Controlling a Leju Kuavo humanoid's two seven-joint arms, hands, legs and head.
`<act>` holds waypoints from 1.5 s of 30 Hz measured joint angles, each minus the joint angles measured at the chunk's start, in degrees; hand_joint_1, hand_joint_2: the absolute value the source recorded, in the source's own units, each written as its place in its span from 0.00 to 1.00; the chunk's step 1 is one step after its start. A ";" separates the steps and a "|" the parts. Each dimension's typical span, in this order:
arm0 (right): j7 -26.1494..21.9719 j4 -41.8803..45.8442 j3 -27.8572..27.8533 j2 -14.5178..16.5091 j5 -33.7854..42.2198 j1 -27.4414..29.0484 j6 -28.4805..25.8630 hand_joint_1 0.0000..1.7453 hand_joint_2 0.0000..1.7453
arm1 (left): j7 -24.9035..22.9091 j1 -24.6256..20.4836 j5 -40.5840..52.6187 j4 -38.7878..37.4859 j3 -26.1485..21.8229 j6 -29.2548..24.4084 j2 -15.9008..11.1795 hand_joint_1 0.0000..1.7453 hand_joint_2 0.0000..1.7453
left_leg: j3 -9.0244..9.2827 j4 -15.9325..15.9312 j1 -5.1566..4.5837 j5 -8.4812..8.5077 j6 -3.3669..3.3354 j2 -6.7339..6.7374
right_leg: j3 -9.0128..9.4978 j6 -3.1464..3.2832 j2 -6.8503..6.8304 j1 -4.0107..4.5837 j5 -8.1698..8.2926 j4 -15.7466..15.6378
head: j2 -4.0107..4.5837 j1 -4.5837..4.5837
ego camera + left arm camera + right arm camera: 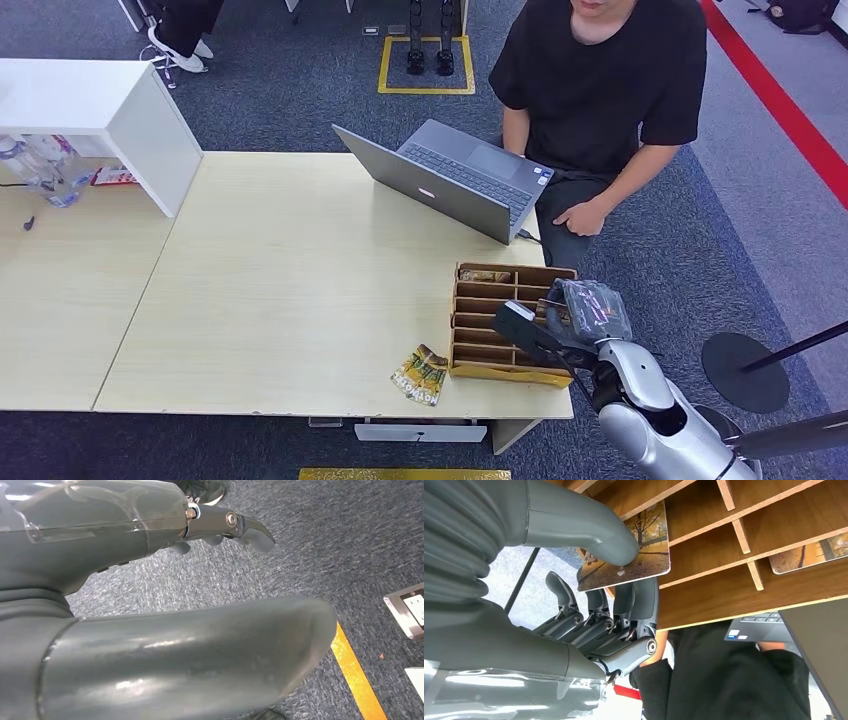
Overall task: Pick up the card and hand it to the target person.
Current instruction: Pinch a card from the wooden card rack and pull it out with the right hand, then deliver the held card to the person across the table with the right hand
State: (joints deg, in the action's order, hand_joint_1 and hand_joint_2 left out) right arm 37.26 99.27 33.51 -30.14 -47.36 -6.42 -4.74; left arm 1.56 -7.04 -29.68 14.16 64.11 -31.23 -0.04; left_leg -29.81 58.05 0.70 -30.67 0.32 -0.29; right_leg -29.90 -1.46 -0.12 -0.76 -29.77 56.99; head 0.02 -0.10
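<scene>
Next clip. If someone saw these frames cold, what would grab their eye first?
First, the right hand pinching a card with an autumn-tree picture between thumb and fingers, right at the wooden slotted organizer on the table's near right corner. Next, the person in a black T-shirt seated across the table's far right corner, behind an open grey laptop. A yellow-green packet lies on the table just left of the organizer.

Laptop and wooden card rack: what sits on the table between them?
Nothing: the head view shows bare tabletop between the laptop and the wooden card rack.
</scene>
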 joint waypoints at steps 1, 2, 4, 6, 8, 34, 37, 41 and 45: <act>0.00 0.00 0.00 0.03 0.00 -0.01 -0.01 0.83 1.00 | -0.01 0.00 0.00 0.00 0.00 0.00 0.00 0.00 0.00 | 0.00 0.00 0.00 0.00 0.00 0.00 | 0.00 0.00 0.00 0.00 0.00 0.00 | 0.00 0.00; 0.00 0.00 0.00 0.06 0.00 -0.02 -0.01 0.84 1.00 | -0.01 0.00 0.00 0.00 0.00 0.01 0.00 0.00 0.00 | 0.00 0.00 0.00 0.00 0.00 0.00 | 0.00 0.00 0.00 0.00 0.00 0.00 | 0.00 -0.01; -0.01 0.00 0.00 0.13 -0.01 -0.04 -0.02 0.86 1.00 | 0.00 0.00 0.00 0.00 0.00 0.01 0.00 0.00 0.00 | 0.00 0.00 0.00 0.00 0.00 0.00 | 0.00 0.00 0.00 0.00 0.00 0.00 | 0.00 0.00; -0.06 0.00 0.00 0.15 -0.02 -0.09 -0.03 0.87 1.00 | 0.01 0.00 0.00 0.00 0.00 0.00 0.00 0.00 0.00 | 0.00 0.00 0.00 0.00 0.00 0.00 | 0.00 0.00 0.00 0.00 0.00 0.00 | 0.00 0.00; -0.16 0.00 0.00 0.15 -0.10 -0.19 -0.05 0.88 1.00 | 0.03 -0.01 0.00 0.00 0.00 0.00 0.00 0.00 0.00 | 0.00 0.00 0.00 0.00 0.00 0.00 | 0.00 0.00 0.00 0.00 0.00 0.00 | 0.00 0.00; 2.52 5.19 -0.06 -0.25 -11.81 -0.66 4.49 0.97 1.00 | 0.66 -0.01 -0.03 0.00 0.00 0.00 0.00 0.00 0.00 | -0.02 0.00 0.00 0.00 0.00 0.00 | -0.01 0.00 -0.01 -0.01 0.00 0.00 | 0.00 0.00; 2.72 8.20 -0.24 -0.74 -14.98 -0.90 6.63 0.96 1.00 | 0.72 0.00 -0.12 0.00 0.00 0.00 0.00 0.00 0.00 | -0.01 0.01 0.00 0.00 0.00 0.00 | -0.01 0.00 0.00 -0.01 0.00 0.00 | 0.00 0.00; 2.10 11.28 -0.31 -1.13 -17.00 -1.45 7.39 0.93 1.00 | 0.85 0.02 -0.38 0.00 0.00 -0.07 0.00 0.00 0.00 | -0.01 0.01 0.00 0.00 0.00 0.00 | -0.01 0.00 0.00 -0.01 0.00 0.00 | 0.00 0.00; 1.47 14.50 -0.31 -1.26 -18.79 -1.96 7.84 0.92 1.00 | 0.93 0.04 -0.52 0.00 0.00 -0.09 0.00 0.00 0.00 | -0.02 0.00 0.00 0.00 0.00 0.00 | -0.01 0.00 0.00 0.00 0.00 0.00 | 0.00 0.00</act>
State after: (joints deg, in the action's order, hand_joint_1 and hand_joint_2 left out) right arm 38.72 113.77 33.20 -31.40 -66.16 -8.38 3.10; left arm 2.50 -6.99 -30.21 14.16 64.11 -31.32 -0.04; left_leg -29.83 58.06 0.70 -30.67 0.32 -0.29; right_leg -29.91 -1.46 -0.13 -0.77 -29.77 56.99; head 0.02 -0.11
